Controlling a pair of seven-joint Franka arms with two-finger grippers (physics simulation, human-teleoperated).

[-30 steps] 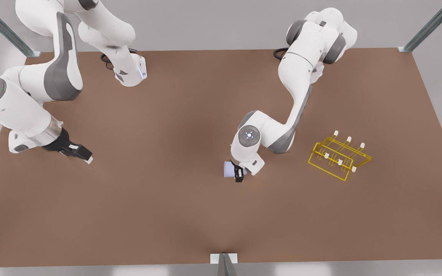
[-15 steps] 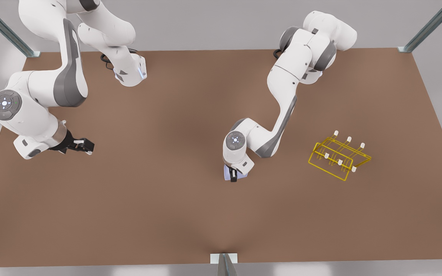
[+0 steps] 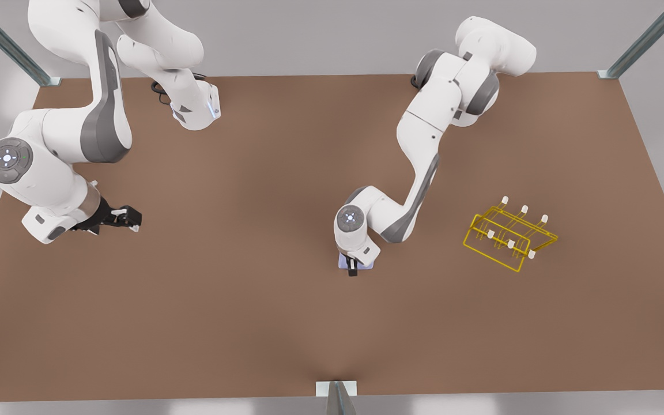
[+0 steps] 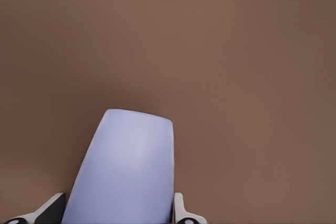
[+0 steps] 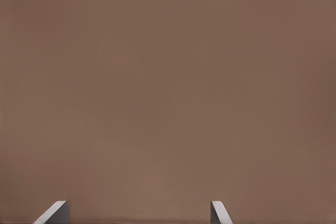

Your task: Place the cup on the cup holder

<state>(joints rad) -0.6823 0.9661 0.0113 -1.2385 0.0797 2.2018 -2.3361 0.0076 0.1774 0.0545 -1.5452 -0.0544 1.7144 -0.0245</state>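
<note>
You see a plain pale lavender-blue cup (image 4: 123,169) on a flat brown table (image 3: 263,323). The wire rack (image 3: 509,235) is yellow with white-tipped pegs. Both arms are white with grey joints and black grippers.

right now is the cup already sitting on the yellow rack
No, the cup sits between the left gripper's fingers mid-table, well apart from the cup holder toward the front view's right.

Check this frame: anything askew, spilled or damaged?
Nothing stands out. The cup sits between the left gripper jaws, intact. The cup holder stands level on the table. The right gripper waits, open.
</note>
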